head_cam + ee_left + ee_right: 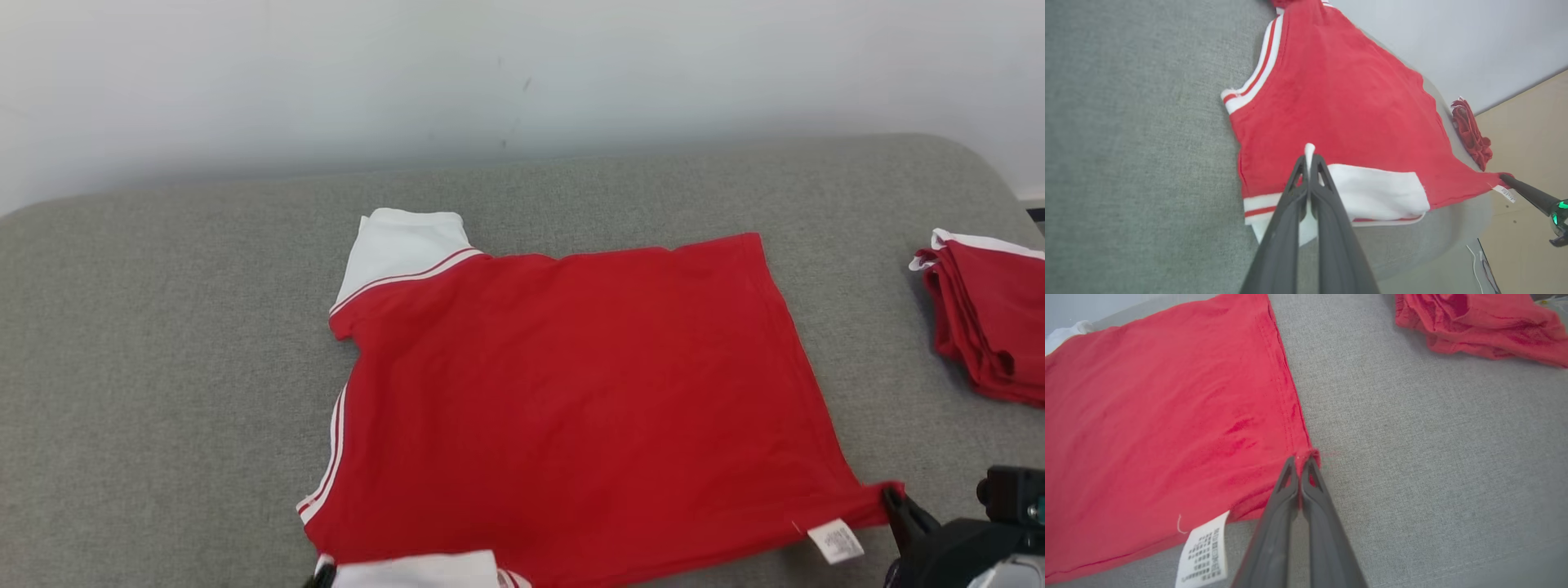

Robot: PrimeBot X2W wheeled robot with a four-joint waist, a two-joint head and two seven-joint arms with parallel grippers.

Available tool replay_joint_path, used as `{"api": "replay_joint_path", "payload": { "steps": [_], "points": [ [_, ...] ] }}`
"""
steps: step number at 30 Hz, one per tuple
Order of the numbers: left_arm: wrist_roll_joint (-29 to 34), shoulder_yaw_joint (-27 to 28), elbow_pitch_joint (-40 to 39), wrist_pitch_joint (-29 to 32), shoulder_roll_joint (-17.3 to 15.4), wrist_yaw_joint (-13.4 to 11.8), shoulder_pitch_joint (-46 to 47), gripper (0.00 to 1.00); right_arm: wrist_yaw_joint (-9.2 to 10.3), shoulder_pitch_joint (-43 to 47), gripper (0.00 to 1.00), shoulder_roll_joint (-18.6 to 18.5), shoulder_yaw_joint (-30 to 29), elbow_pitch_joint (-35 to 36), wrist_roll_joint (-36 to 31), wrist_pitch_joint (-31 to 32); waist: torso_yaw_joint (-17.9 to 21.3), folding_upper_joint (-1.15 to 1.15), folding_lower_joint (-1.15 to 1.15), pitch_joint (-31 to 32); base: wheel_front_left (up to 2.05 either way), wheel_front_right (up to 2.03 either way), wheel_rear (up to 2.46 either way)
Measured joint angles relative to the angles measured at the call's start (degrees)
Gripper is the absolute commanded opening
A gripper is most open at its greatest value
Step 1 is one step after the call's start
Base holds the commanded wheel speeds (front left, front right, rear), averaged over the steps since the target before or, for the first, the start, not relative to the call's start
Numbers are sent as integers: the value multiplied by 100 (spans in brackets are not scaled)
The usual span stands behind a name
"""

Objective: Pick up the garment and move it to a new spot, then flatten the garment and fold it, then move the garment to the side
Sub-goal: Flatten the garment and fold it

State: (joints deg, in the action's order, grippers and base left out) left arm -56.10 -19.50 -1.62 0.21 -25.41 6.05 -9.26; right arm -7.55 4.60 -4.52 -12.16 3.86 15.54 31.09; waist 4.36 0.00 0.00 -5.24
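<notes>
The garment [571, 392] is a red shirt with white sleeves and white-striped trim, spread flat on the grey cushioned surface [163, 327]. My left gripper [1309, 160] is shut on the near white sleeve [1376, 192]; its tip shows at the bottom edge of the head view [320, 576]. My right gripper [1300, 461] is shut on the shirt's near hem corner [890, 494], close to the white care label [1206, 551]. The far sleeve [400, 249] lies flat at the back.
A second red garment [988, 318] lies folded at the right edge of the surface, seen also in the right wrist view [1478, 322]. A pale wall [490, 73] runs behind. Beige floor [1527, 134] lies beyond the surface's edge.
</notes>
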Motion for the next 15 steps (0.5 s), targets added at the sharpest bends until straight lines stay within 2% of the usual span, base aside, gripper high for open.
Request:
{"api": "replay_joint_path", "payload": {
  "steps": [6,15],
  "points": [
    [367,-104,104,-145,166,-7,704,0,0,-382,0,-78,116,-119,2,-276,-11,0,0,-112,0,0,0],
    [1072,-300,300,-367,421,-149,1895,0,0,-898,0,-115,179,-457,1,-939,-76,0,1,-435,0,0,0]
  ]
}}
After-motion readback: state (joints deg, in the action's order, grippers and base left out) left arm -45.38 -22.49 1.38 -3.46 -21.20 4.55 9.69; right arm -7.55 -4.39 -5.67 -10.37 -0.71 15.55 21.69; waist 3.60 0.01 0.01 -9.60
